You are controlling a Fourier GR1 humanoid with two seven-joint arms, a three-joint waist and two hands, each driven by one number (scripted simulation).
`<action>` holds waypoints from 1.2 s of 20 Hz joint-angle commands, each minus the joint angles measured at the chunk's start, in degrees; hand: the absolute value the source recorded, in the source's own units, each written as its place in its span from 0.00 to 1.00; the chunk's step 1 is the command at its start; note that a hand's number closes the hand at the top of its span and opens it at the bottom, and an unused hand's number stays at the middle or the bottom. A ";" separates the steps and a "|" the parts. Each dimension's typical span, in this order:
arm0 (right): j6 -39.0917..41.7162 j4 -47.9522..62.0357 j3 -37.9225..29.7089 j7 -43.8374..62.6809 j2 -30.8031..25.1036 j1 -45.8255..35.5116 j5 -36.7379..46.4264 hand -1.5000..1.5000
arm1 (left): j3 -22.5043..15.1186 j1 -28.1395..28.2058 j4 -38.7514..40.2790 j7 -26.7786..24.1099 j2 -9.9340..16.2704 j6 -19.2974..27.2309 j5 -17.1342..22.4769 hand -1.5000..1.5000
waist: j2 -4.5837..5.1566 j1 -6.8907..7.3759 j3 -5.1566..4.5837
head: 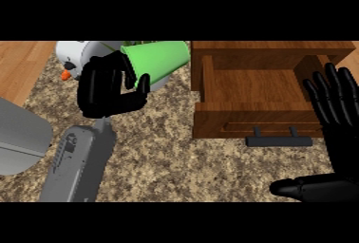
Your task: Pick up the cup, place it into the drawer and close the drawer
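A green cup stands tilted at the back of the counter, its open rim toward the left. My left hand is right beside it on the left, palm facing the cup, fingers curled and overlapping the rim, thumb raised under the cup's side. The hand is partly closed; I cannot tell whether it touches the cup. To the right the wooden drawer is pulled out, with nothing in it, its black handle facing me. My right hand rests open at the drawer's right edge, fingers pointing up.
A white and grey object with an orange part sits behind my left hand, partly under the cup. A grey rounded object lies at the left edge. Speckled countertop stretches in front of the drawer.
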 commanded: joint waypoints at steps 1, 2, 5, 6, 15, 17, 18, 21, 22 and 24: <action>0.29 1.51 -1.06 -0.70 -0.35 -1.04 -0.78 0.00 | 0.63 -10.02 2.61 5.18 0.13 5.15 -2.61 1.00 | 0.09 -0.30 0.00; -0.58 -3.53 -2.17 4.42 -1.43 -1.52 -2.78 0.00 | 1.45 -9.79 4.14 4.38 0.93 2.67 -1.20 1.00 | 0.05 -0.37 -0.02; -1.18 -0.98 2.34 0.63 1.22 0.19 2.25 0.00 | -2.29 -14.21 3.74 7.65 -0.48 9.39 -3.05 1.00 | 0.06 -0.27 -0.01; 1.07 2.61 -1.89 -0.86 -0.87 -0.96 -1.79 0.00 | 1.55 -16.60 8.49 6.20 2.24 4.80 -2.06 1.00 | 0.17 -0.35 -0.01; 0.01 -2.18 -0.33 1.62 -0.10 1.95 -0.63 0.00 | -6.54 -24.05 15.72 8.98 -0.50 14.83 -3.26 1.00 | 0.03 -0.51 -0.01; -0.93 0.36 0.67 0.47 0.81 -0.80 0.71 0.00 | -3.63 -30.81 26.64 4.11 -0.50 12.45 -1.94 1.00 | 0.35 -1.12 -0.01; 0.59 -4.09 -2.30 5.63 -2.56 -1.38 -3.63 0.00 | -4.85 -31.26 24.80 6.42 -0.50 15.10 -2.14 1.00 | 0.16 -1.06 -0.01; 0.68 0.52 0.37 0.79 -0.35 0.27 0.10 0.00 | -6.99 -32.18 29.50 4.62 -0.50 16.57 0.84 1.00 | 0.23 -0.95 -0.01; 2.12 -3.47 -1.72 2.03 -1.65 2.66 -3.20 0.00 | -7.25 -30.60 27.59 4.89 -0.50 16.39 -0.22 1.00 | 0.10 -0.80 -0.01; 2.07 1.76 -3.65 0.02 -2.43 -1.00 -3.05 0.00 | -10.96 -34.67 33.77 1.68 -0.50 20.13 3.80 1.00 | 0.33 -1.54 0.01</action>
